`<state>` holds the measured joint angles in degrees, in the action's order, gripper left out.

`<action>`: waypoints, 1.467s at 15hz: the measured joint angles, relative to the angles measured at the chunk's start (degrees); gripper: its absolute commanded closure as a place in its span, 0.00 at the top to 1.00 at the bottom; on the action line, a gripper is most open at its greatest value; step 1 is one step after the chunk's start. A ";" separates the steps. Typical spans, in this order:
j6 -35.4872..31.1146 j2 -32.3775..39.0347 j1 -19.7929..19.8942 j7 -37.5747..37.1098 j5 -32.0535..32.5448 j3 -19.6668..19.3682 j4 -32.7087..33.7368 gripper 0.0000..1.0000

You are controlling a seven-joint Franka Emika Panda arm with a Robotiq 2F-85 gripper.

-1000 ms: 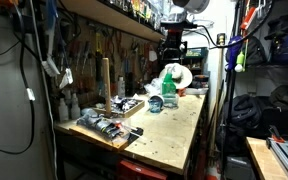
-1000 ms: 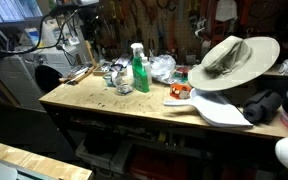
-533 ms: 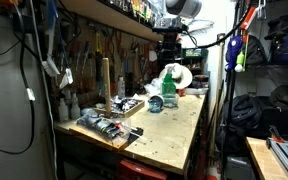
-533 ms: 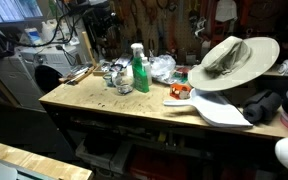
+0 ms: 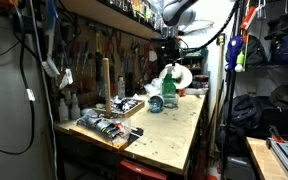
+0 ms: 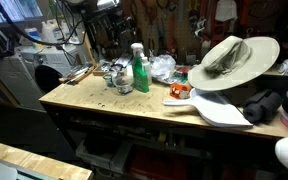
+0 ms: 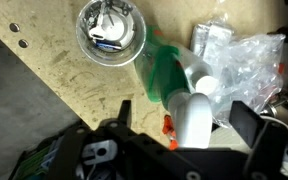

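My gripper [image 7: 184,120] is open, its two black fingers [image 7: 251,125] spread wide. It hangs above a green spray bottle [image 7: 166,75] with a white head, which stands upright on the wooden workbench [image 7: 54,80]. The white head lies between the fingers in the wrist view, and nothing is held. In both exterior views the gripper [image 5: 170,47] [image 6: 110,32] is just above the bottle [image 5: 169,90] [image 6: 139,68]. A clear glass container [image 7: 111,30] with small metal parts stands beside the bottle.
Crumpled clear plastic [image 7: 239,60] lies next to the bottle. A wide-brimmed hat [image 6: 229,58] rests on a white dustpan [image 6: 222,110]. Trays of tools [image 5: 109,125] sit at the bench's near end. A shelf [image 5: 104,12] and a tool wall run along the bench.
The arm has shifted a little over the bottle, its upper part moving sideways and more of it coming into view. The bottle and the other things have not moved.
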<state>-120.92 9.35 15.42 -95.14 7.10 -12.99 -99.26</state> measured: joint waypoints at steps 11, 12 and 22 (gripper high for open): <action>2.32 8.29 -0.01 -3.29 0.04 -3.26 7.28 0.82; 2.83 8.86 -0.01 -3.25 0.01 -3.28 7.82 0.74; 9.66 13.23 -0.01 0.17 -0.61 -3.26 13.27 0.13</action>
<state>-111.26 22.58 15.41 -94.96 6.49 -16.25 -85.99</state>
